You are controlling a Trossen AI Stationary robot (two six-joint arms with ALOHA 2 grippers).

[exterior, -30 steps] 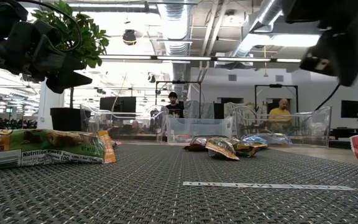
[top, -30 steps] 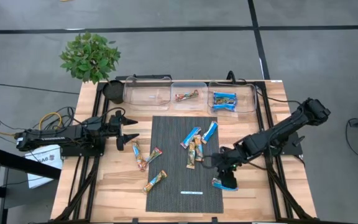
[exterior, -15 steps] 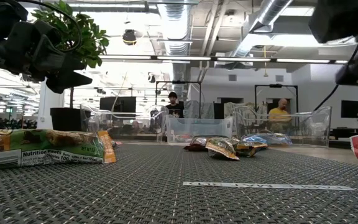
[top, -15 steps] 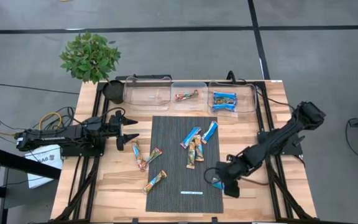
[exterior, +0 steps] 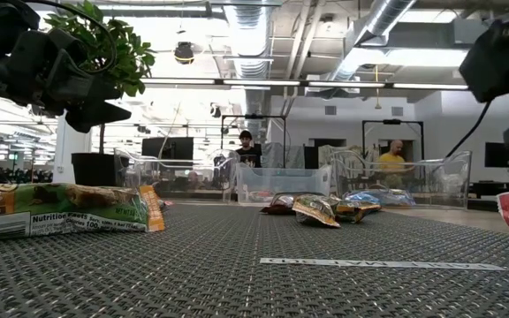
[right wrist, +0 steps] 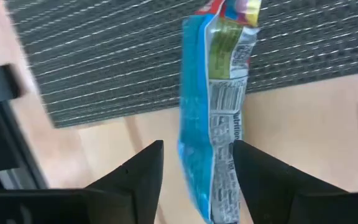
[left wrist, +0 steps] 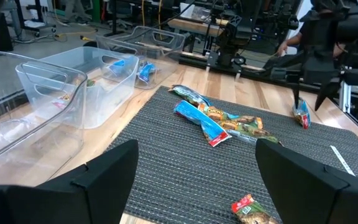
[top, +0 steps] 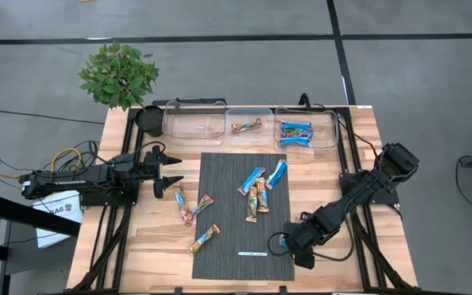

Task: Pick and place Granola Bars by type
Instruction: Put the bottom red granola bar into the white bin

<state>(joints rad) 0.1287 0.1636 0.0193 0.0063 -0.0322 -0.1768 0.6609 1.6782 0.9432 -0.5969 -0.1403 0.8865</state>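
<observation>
The granola bars lie scattered. Several sit on the dark mat [top: 220, 205], among them a blue one [top: 277, 173] and a tan cluster [top: 256, 197]. Three tan ones [top: 179, 199] [top: 201, 205] [top: 205, 238] are on or near the mat's left edge. A blue bar [right wrist: 213, 143] lies flat across the mat's right edge, partly on the wood. My right gripper [right wrist: 197, 146] points steeply down over it, open, with a finger on either side; I see no touch. My left gripper [top: 170, 170] waits open at the table's left.
Three clear bins stand along the far edge: the left one [top: 193, 123], the middle one [top: 246, 115] with a tan bar, and the right one [top: 314, 141] with blue bars. A potted plant [top: 119, 74] stands at the far left. A thin white strip [top: 252, 254] lies on the mat.
My right gripper has gone down and toward the table's near edge, closing in on the blue bar at the mat's right edge, and its wrist has rolled. The bars have not moved.
</observation>
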